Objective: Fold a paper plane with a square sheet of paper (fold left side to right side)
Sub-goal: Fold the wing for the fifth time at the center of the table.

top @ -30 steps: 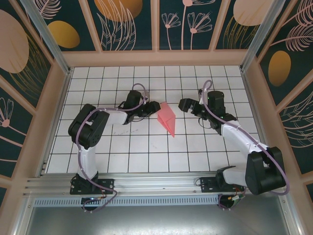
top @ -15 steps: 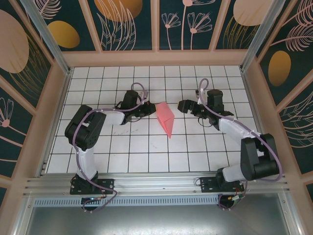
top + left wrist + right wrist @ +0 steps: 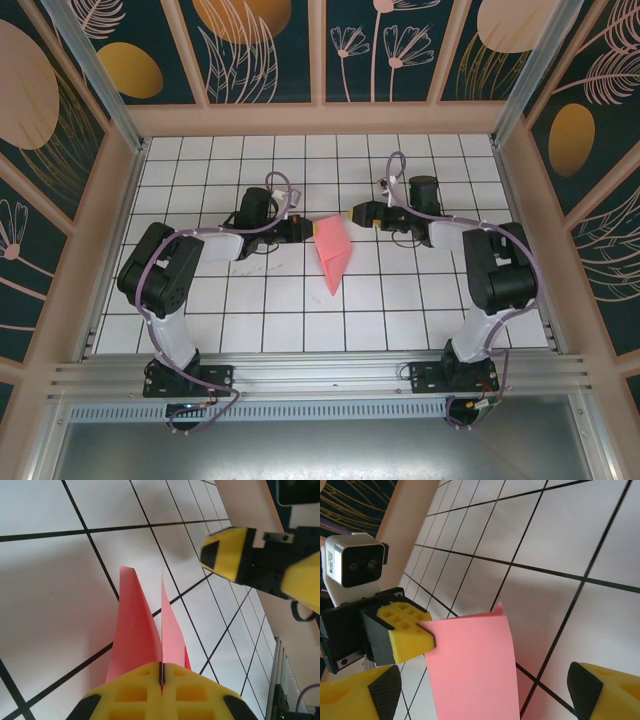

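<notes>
Two thin flaps of the coral paper plane (image 3: 332,252), mid-counter, were pinched at the wide end in my clenched left hand (image 3: 161,672). My right hand (image 3: 363,215) gaped just beside it. I judged it light, limp and easily crumpled, best gripped on the doubled fold.

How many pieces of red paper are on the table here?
1. The folded red paper is in the middle of the table, tip toward the near edge; the left gripper is shut on its far corner, the right gripper open nearby. Folds could hide another.
</notes>
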Controlling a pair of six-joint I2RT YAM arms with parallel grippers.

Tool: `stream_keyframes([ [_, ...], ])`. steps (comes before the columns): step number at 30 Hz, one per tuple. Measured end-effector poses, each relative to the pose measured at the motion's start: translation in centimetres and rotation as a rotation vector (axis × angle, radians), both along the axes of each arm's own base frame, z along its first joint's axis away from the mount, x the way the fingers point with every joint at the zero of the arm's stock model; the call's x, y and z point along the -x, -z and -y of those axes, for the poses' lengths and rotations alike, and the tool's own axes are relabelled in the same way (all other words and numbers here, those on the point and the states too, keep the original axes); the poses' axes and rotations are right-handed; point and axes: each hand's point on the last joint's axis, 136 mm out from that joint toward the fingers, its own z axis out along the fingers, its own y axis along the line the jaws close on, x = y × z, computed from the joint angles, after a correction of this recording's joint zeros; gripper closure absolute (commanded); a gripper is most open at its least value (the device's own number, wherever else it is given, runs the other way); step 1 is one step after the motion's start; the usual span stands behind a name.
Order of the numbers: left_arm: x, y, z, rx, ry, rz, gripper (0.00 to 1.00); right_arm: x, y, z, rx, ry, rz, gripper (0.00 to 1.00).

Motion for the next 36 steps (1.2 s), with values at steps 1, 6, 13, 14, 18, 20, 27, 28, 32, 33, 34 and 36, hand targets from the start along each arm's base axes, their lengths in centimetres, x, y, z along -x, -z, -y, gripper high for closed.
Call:
stream_keyframes([
  [1,0.1,0.0,0.0,0.001,0.005,0.0,1.0,0.0,0.3,-0.2,-0.008,-0.014,-0.005,0.13],
  [6,0.6,0.0,0.1,0.013,0.03,0.0,1.0,0.6,2.1,-1.2,-0.025,-0.074,-0.045,0.2],
  [13,0.7,-0.2,0.2,0.021,0.039,0.005,1.0,1.5,2.8,-2.6,-0.055,-0.15,-0.069,0.33],
  [14,0.7,-0.2,0.2,0.021,0.039,0.005,1.0,1.6,2.8,-2.7,-0.059,-0.159,-0.069,0.34],
  [18,0.8,-0.3,0.3,0.026,0.046,0.003,1.0,1.9,2.7,-2.9,-0.066,-0.177,-0.065,0.4],
  [20,0.9,-0.3,0.3,0.029,0.051,0.002,1.0,2.0,2.6,-2.9,-0.071,-0.187,-0.063,0.44],
  [27,0.9,-0.1,0.3,0.027,0.051,-0.002,1.0,2.4,2.6,-3.0,-0.07,-0.21,-0.061,0.64],
  [28,0.9,-0.1,0.3,0.026,0.052,-0.003,1.0,2.4,2.6,-3.0,-0.068,-0.213,-0.061,0.66],
  [32,0.9,0.5,0.3,0.019,0.054,-0.011,1.0,2.6,2.9,-2.9,-0.058,-0.217,-0.076,0.72],
  [33,0.9,0.7,0.3,0.018,0.054,-0.012,1.0,2.7,3.0,-2.9,-0.055,-0.217,-0.077,0.73],
  [34,0.9,0.8,0.3,0.016,0.056,-0.012,1.0,2.7,3.1,-2.8,-0.05,-0.216,-0.082,0.74],
  [36,0.9,0.9,0.4,0.012,0.059,-0.009,1.0,2.8,3.3,-2.8,-0.041,-0.214,-0.09,0.8],
])
